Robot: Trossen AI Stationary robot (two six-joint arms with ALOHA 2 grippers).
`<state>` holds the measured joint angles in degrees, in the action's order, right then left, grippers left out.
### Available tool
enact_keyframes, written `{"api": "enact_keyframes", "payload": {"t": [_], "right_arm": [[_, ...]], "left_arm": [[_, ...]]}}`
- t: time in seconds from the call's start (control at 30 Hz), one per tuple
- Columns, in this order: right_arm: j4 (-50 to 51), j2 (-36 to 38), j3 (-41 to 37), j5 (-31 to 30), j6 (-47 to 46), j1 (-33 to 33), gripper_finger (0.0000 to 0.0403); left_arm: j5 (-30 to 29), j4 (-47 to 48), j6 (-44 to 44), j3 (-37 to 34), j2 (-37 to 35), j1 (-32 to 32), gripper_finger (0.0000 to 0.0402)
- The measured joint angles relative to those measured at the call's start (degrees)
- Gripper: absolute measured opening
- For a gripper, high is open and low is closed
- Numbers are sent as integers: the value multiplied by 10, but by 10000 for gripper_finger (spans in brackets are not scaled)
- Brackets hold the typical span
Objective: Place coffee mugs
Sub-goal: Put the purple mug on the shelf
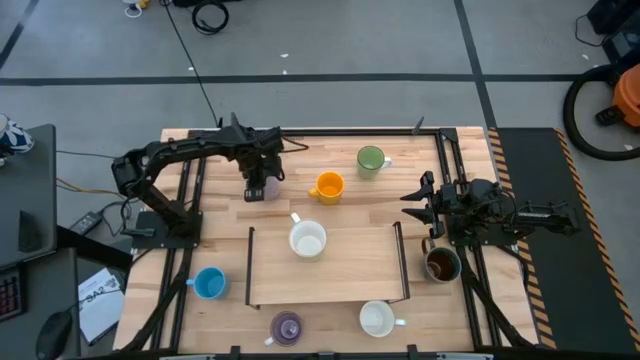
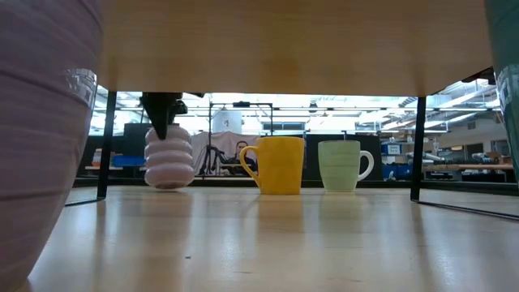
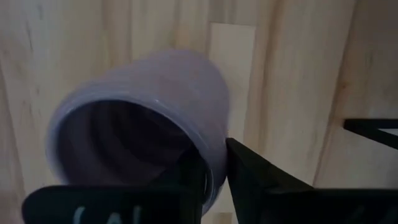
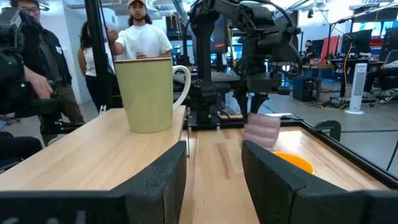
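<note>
The left gripper (image 1: pixel 262 182) sits over a lavender mug (image 1: pixel 262 188) at the far side of the bench (image 1: pixel 340 225), just left of the orange mug (image 1: pixel 327 186). In the left wrist view the dark fingers (image 3: pixel 249 180) straddle the lavender mug's (image 3: pixel 143 130) rim, one inside and one outside, pinching the wall. From table height that mug (image 2: pixel 169 158) stands on the wood with the gripper (image 2: pixel 160 122) coming down into its top, beside the orange mug (image 2: pixel 278 165) and the green mug (image 2: pixel 344 165).

The green mug (image 1: pixel 371 159) stands farther back and to the right of the orange one. A white mug (image 1: pixel 307 240) rests on the raised wooden shelf (image 1: pixel 330 270) in the middle of the bench. A light blue mug (image 1: pixel 208 283) is near the left front, a second lavender mug (image 1: pixel 287 327) and a second white mug (image 1: pixel 377 318) stand along the front edge, and a dark brown mug (image 1: pixel 441 264) is at the right.

The right gripper (image 1: pixel 420 195) waits at the right side of the bench, near the brown mug, with its fingers (image 4: pixel 155 180) spread apart and nothing between them. Its wrist view looks past the green mug (image 4: pixel 149 93) to people (image 4: pixel 140 37) standing beyond the bench
</note>
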<state>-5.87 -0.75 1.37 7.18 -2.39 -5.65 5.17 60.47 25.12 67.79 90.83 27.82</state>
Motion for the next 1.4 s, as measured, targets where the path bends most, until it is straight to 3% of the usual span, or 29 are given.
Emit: {"api": "enact_keyframes", "payload": {"t": [0.37, 0.93, 1.4], "right_arm": [[0, 0, 0, 0, 0, 0, 160], [0, 0, 0, 0, 0, 0, 160], [0, 0, 0, 0, 0, 0, 160]], "left_arm": [[-14, -21, -5, 0, 0, -20, 79], [-13, -37, -19, 0, -1, -23, 180], [-13, -37, -28, 57, -2, -26, 185]]}}
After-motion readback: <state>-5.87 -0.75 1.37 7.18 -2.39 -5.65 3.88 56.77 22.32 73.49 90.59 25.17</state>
